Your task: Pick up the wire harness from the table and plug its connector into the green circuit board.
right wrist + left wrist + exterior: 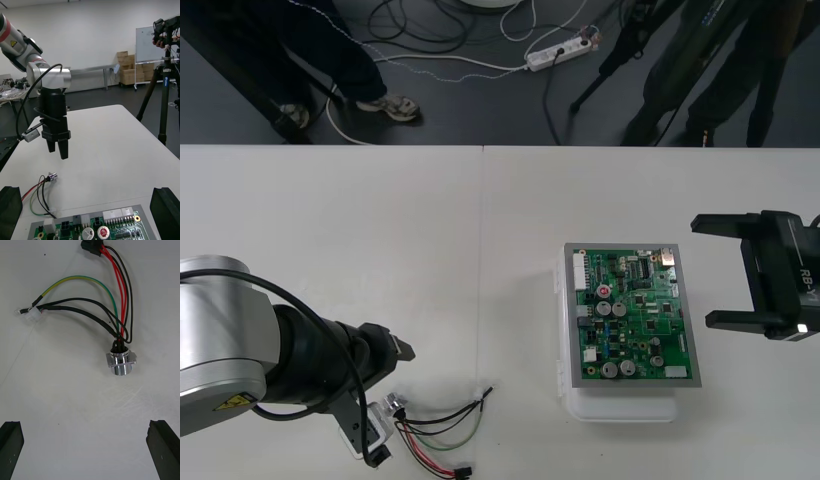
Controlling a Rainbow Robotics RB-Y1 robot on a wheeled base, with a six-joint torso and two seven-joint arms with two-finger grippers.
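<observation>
a: where is the wire harness (435, 437)?

b: lower left of the front frame, flat on the table (380, 250). its round metal socket (395, 405) is at the left end of the bundle, and the small black plug (463, 470) lies by the bottom edge of the frame.

a: and the wires?

b: red, black and green, fanning out loosely from the socket (120, 363). the red ones run to the plug (92, 246), and the green one arcs away towards a small white piece (33, 316).

a: left gripper?

b: the left gripper (375, 442) is in the lower left too, just beside the socket. from the right wrist it hangs above the table, fingers (64, 152) pointing down, with the socket (51, 176) lying below it and not touching. its fingers (10, 450) stand wide apart and nothing is between them.

a: the board?

b: the green circuit board (635, 315) sits right of centre on its white base (625, 408), well apart from the harness. the plug is not in it.

a: right gripper?

b: the right gripper (702, 271) is at the right edge of the front frame, just beside the board's right side, its jaws spread wide and holding nothing. its fingers (167, 212) point towards the right edge of the board (101, 227).
</observation>
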